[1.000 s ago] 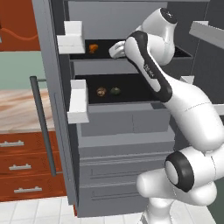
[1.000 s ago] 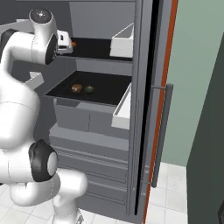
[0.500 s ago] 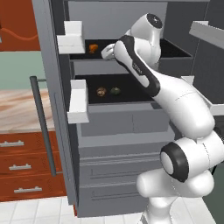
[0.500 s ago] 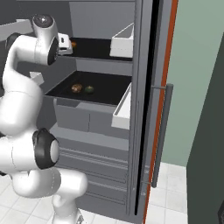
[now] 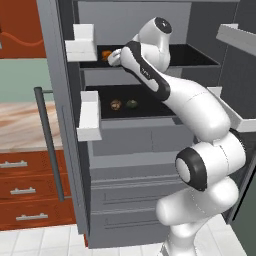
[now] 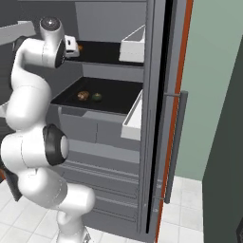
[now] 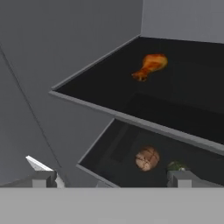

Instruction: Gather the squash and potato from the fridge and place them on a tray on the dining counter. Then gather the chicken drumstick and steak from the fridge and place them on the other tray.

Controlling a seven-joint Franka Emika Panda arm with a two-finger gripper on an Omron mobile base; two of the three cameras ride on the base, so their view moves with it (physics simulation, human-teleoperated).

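I hold the gripper (image 7: pixel 111 178) wide and empty before the fridge (image 5: pixel 150 165); potato (image 7: pixel 147 158) and squash (image 7: pixel 176 166) sit side by side on its lower shelf, below the drumstick (image 7: pixel 150 66), for a clear approach.

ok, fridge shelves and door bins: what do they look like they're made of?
Shelves: flat matte black, no gloss or see-through, so probably opaque plastic or coated metal rather than glass. Door bins: plain white, smooth, thick-walled, likely moulded plastic. Fridge body: even grey with a faint sheen, looks like brushed steel. It's a render, so these are guesses from colour and shading.
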